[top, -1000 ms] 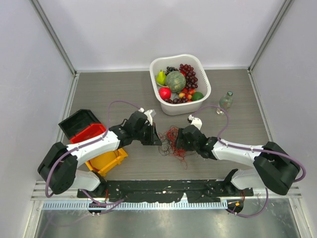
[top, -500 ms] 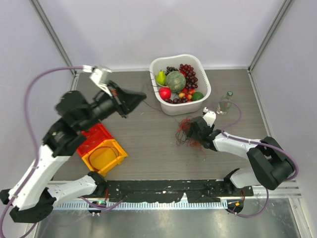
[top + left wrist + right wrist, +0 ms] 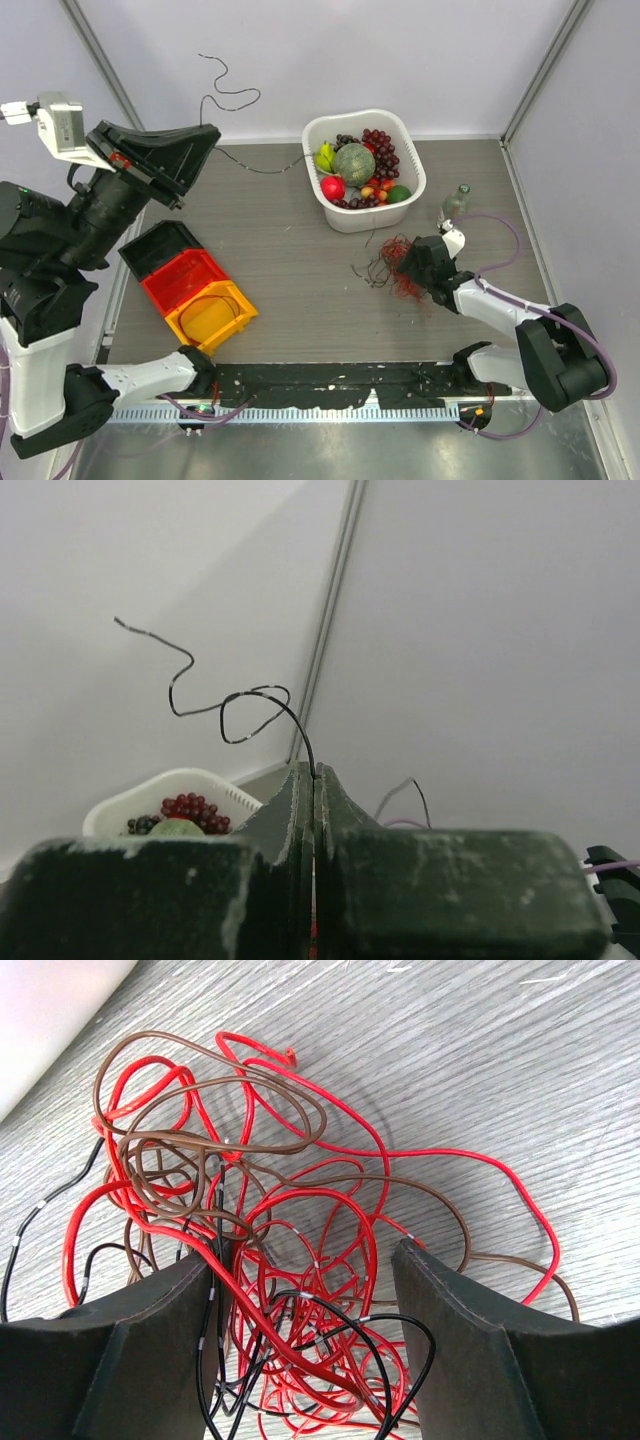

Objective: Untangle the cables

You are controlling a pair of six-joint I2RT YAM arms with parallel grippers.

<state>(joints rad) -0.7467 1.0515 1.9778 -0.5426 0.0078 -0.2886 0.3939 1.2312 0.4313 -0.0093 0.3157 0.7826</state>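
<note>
Top external: basin (image 3: 350, 220) behind cables (image 3: 395, 268), bins (image 3: 178, 272) left, bottle (image 3: 455, 203) right.

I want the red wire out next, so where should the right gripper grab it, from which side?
Take the red cable at its wide outer loop, on the right of the right wrist view: it lies flat on the table, clear of the knot. Bring the open right gripper down astride that one strand; mid-bundle it would catch brown and black wires.
</note>
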